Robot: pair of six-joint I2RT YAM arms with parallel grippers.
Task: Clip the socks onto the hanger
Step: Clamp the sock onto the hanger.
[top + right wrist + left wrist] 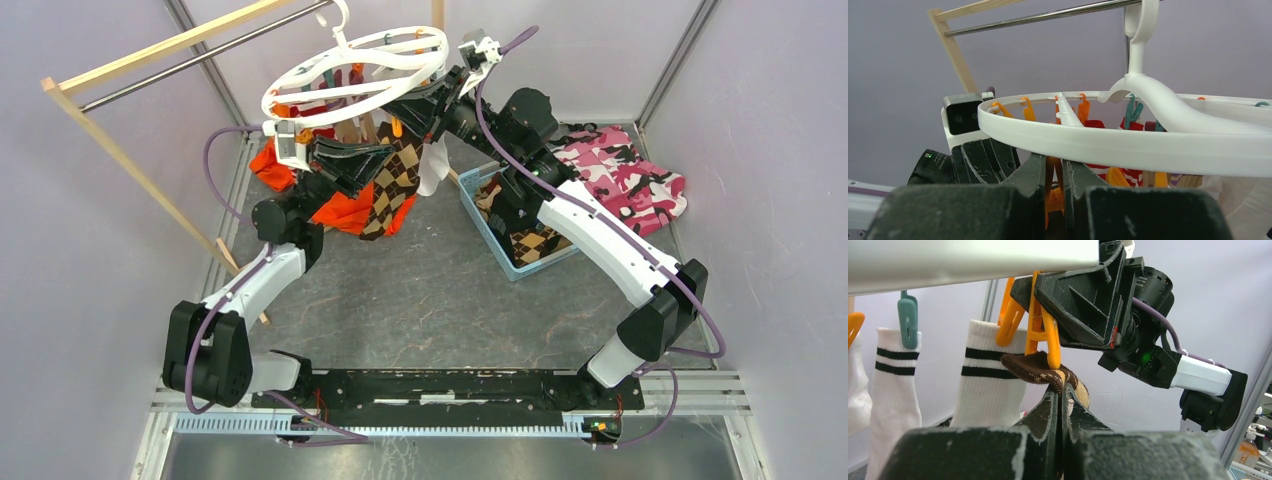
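Note:
The white ring hanger hangs from the rack bar and also shows in the right wrist view. My left gripper is shut on the cuff of a brown argyle sock and holds it up to the lower tips of an orange clip. The sock hangs below the ring. My right gripper is shut on the upper legs of that orange clip, just under the ring. Both grippers meet under the ring's near side, left and right. White black-striped socks hang beside it.
The wooden rack with a metal bar stands at the back left. An orange garment lies under the hanger. A blue basket holding socks sits right of centre, with a pink camouflage cloth behind it. Enclosure walls stand close around.

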